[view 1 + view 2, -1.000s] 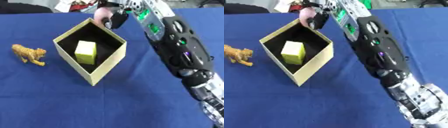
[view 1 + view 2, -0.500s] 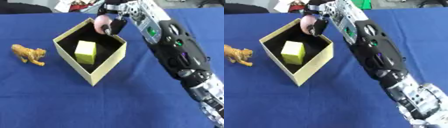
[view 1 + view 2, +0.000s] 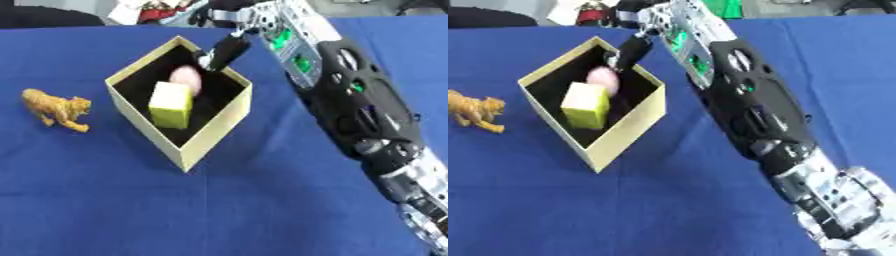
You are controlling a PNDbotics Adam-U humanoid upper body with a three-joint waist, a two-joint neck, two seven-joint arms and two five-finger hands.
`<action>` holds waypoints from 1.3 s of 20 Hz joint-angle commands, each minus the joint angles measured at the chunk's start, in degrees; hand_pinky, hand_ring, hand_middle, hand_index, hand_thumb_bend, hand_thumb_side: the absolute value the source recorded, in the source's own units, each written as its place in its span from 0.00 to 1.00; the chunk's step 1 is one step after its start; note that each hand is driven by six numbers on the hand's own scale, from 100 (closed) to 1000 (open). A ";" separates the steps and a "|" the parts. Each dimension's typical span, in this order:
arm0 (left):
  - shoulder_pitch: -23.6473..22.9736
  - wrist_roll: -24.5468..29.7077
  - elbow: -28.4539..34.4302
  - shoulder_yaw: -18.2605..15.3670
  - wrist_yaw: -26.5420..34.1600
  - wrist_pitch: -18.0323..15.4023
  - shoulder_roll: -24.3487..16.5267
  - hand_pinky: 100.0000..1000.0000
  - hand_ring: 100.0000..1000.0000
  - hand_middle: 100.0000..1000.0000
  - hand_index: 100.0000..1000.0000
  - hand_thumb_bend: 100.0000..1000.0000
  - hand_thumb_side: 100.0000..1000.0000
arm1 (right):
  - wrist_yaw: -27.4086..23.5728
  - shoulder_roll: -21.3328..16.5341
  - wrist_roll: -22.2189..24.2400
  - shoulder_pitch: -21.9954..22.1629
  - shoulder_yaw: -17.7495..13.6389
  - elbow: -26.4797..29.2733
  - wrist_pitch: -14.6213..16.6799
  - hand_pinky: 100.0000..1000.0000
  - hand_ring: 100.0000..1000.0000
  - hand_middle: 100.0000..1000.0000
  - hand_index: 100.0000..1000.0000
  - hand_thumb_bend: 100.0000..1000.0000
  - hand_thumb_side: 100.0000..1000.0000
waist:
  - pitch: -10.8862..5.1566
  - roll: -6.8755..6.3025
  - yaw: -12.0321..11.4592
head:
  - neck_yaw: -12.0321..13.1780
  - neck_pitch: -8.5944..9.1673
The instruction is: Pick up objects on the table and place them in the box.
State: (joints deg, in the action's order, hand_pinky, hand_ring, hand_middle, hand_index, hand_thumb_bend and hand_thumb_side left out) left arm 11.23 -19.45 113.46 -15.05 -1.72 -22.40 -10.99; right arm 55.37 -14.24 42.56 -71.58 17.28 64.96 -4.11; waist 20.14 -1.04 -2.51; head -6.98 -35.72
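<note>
Pink rounded object [image 3: 185, 78] lies inside open cream cardboard box [image 3: 214, 130], beside yellow block [image 3: 171, 104] | right hand [image 3: 226, 51] above far rim, fingers straight, holding nothing | step: release | next, likely: fetch tan toy animal [image 3: 57, 108] on blue tablecloth [image 3: 131, 200], left of box.

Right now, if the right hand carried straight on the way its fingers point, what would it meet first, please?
Probably the pink rounded object inside the open tan cardboard box: the right hand points down and left over the box's far corner. Depth is unclear, so it might reach the box's dark floor instead.
</note>
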 commanded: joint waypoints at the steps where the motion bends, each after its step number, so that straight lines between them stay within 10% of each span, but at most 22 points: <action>1: 0.58 0.28 1.13 -0.02 0.19 -0.05 -0.47 0.70 0.68 0.63 0.72 0.13 0.87 | 0.73 -0.61 0.15 -1.10 -0.82 1.71 0.71 0.95 1.00 0.95 1.00 0.08 0.39 | -1.25 -0.12 -0.06 | 0.06 0.36; 17: 0.51 -0.03 1.13 0.00 0.13 -0.22 -1.26 0.70 0.68 0.64 0.73 0.14 0.88 | 2.92 -3.43 -3.37 0.39 -4.56 10.08 -1.70 0.94 1.00 0.95 1.00 0.00 0.36 | -1.48 -0.42 0.36 | 0.64 -0.16; 26: -1.19 -2.94 1.13 1.02 -3.23 -0.17 -10.74 0.70 0.69 0.65 0.75 0.10 0.87 | -2.64 -9.59 -20.24 7.66 -8.95 24.62 -10.26 0.88 0.96 0.83 0.91 0.00 0.67 | -2.90 -1.55 2.47 | 4.49 -4.04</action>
State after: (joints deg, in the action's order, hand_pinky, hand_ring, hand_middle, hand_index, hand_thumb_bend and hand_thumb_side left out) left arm 9.96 -21.71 113.46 -14.13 -3.97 -22.58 -18.44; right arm 54.17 -21.94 24.99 -63.08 9.26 86.82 -13.19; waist 18.43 -2.63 0.10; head -3.10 -38.85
